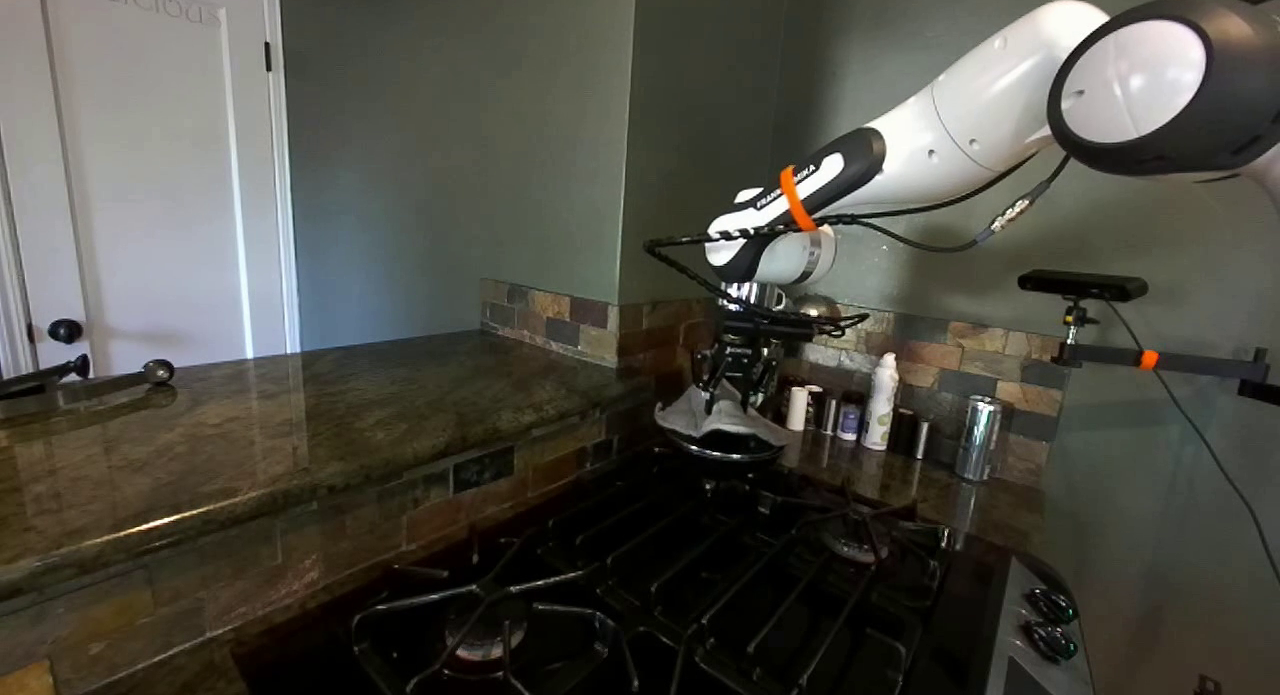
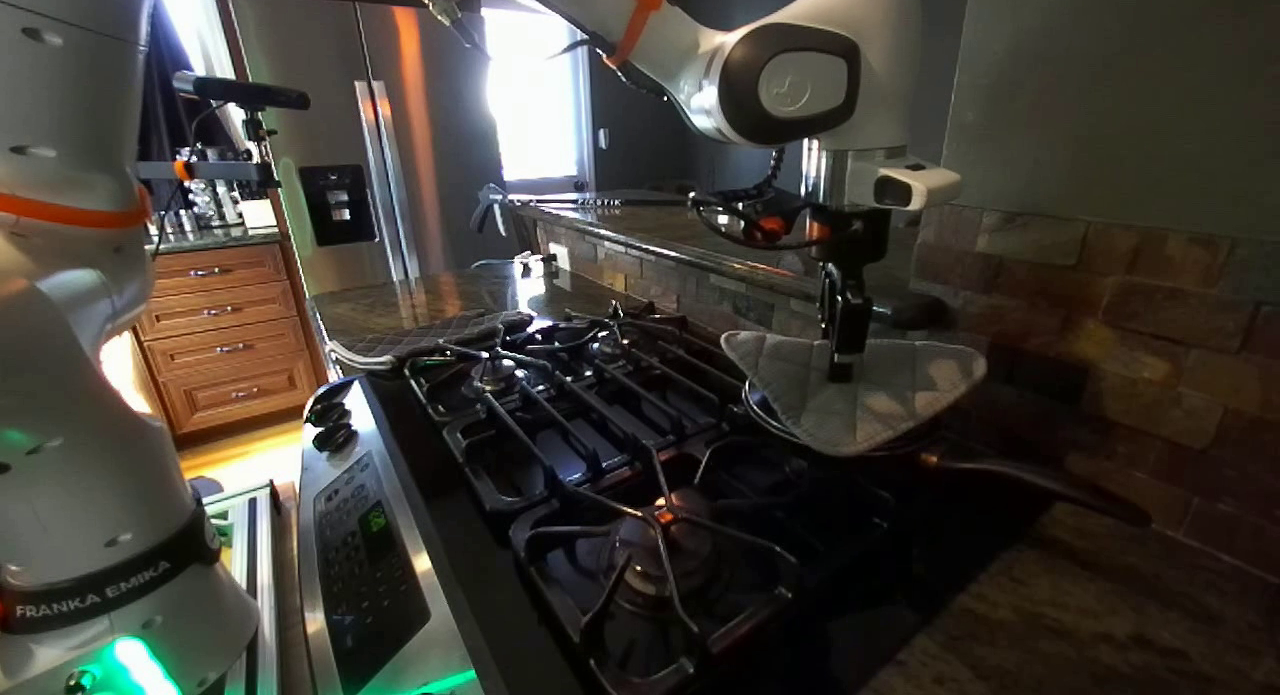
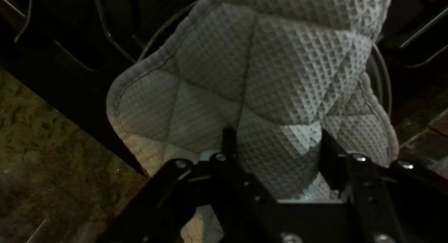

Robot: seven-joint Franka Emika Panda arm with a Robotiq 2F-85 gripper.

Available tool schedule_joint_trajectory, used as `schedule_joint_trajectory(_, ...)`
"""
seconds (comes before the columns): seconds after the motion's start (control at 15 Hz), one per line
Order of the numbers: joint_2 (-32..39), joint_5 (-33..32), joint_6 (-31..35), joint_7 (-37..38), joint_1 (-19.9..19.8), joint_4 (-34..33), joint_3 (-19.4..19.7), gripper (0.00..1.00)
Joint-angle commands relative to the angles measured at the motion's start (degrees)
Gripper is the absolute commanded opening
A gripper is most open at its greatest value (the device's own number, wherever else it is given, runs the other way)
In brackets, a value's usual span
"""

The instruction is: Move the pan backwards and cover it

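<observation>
The white quilted cloth (image 1: 715,413) lies draped over the round cookware at the far corner of the stove; it also shows in an exterior view (image 2: 890,385) and fills much of the wrist view (image 3: 217,57). My gripper (image 3: 276,141) points down, its fingers pressed on both sides of a bulge of cloth. Whatever is under the bulge is hidden. The dark pan (image 1: 718,463) shows below the cloth, its handle (image 2: 1050,483) reaching toward the tiled wall. A thin, shiny rim, apparently the glass lid (image 3: 384,80), peeks out beside the cloth. Its knob is hidden.
Black stove grates (image 1: 760,585) spread out in front of the pan. Several bottles and a white spray can (image 1: 880,403) stand behind it, with a silver can (image 1: 978,437). The tiled wall (image 2: 1140,375) and the raised counter (image 1: 400,415) are close by. A dark quilted mat (image 2: 430,340) lies beyond the stove.
</observation>
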State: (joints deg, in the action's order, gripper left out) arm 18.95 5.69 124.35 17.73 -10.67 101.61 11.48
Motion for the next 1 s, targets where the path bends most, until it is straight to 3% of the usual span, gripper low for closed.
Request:
schedule_joint_trajectory(0.0,-0.30,-0.97,-1.09,1.15,0.41,-0.62,0.35,0.84)
schedule_joint_trajectory(0.13,-0.49,-1.12,-1.06,1.14,0.43,-0.71,0.39,0.99)
schedule_joint_trajectory(0.2,-0.57,-1.20,-1.05,1.14,0.44,-0.82,0.40,1.00)
schedule_joint_trajectory(0.93,-0.44,-1.40,1.13,1.85,0.20,-1.02,0.77,1.00)
